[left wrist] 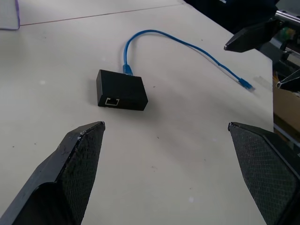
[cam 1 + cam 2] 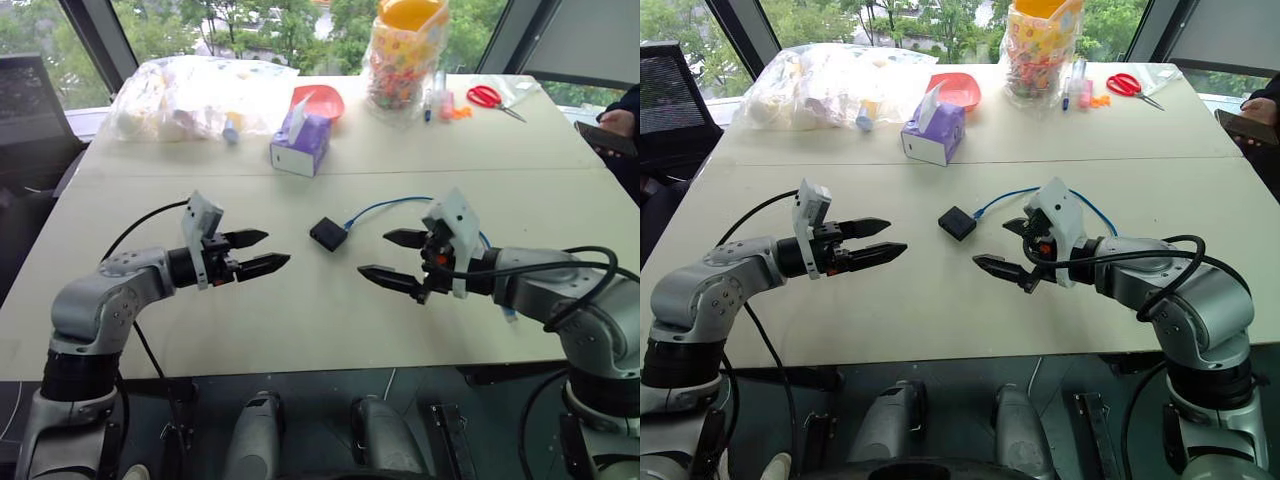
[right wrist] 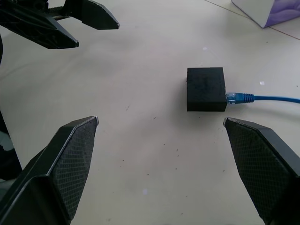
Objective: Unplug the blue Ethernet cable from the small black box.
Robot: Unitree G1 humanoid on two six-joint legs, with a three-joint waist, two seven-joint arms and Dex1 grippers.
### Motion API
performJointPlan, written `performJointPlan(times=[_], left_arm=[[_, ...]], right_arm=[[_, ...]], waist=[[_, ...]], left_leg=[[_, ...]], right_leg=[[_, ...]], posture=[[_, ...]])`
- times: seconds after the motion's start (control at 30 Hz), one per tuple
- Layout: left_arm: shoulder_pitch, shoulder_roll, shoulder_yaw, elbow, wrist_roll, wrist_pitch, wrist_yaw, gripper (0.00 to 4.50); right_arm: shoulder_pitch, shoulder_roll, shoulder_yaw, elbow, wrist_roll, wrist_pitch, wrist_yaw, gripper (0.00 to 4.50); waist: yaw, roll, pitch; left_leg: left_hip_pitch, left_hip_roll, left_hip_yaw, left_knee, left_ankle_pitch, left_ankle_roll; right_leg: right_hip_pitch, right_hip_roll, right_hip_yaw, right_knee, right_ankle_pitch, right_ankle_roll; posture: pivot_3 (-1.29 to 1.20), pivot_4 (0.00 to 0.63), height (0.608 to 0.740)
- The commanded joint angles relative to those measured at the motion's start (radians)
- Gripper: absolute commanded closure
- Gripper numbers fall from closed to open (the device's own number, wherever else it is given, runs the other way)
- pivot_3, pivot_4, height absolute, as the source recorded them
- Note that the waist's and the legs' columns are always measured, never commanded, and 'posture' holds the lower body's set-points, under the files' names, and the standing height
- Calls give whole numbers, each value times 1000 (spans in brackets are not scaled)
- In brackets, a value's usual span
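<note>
The small black box lies flat on the pale table between my two grippers. The blue Ethernet cable is plugged into the box's far right side and arcs away to the right behind my right gripper. Its plug sits in the box, and its free end rests on the table. My left gripper hovers open to the left of the box, a short way off. On the other side, close by the box, my right gripper is open too. Neither touches anything.
A purple tissue box stands behind the black box. Farther back are a clear bag of goods, a red bowl, a bag of colourful items and red scissors. A person's hand shows at the right edge.
</note>
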Motion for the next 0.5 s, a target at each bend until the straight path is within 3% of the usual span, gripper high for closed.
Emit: performJointPlan(times=[0.03,0.5], left_arm=[[-17,1,1,2,21,-69,-20,49],[-54,16,-12,0,23,-42,-27,49]], right_arm=[[-11,-24,0,-11,-4,-38,11,0],[-29,-77,65,48,-87,-154,45,0]], waist=[[0,0,0],[-1,0,0]], left_leg=[[0,0,0,0,0,0],[0,0,0,7,0,0]], right_leg=[[0,0,0,0,0,0],[1,0,0,5,0,0]], posture=[[0,150,735],[0,150,735]])
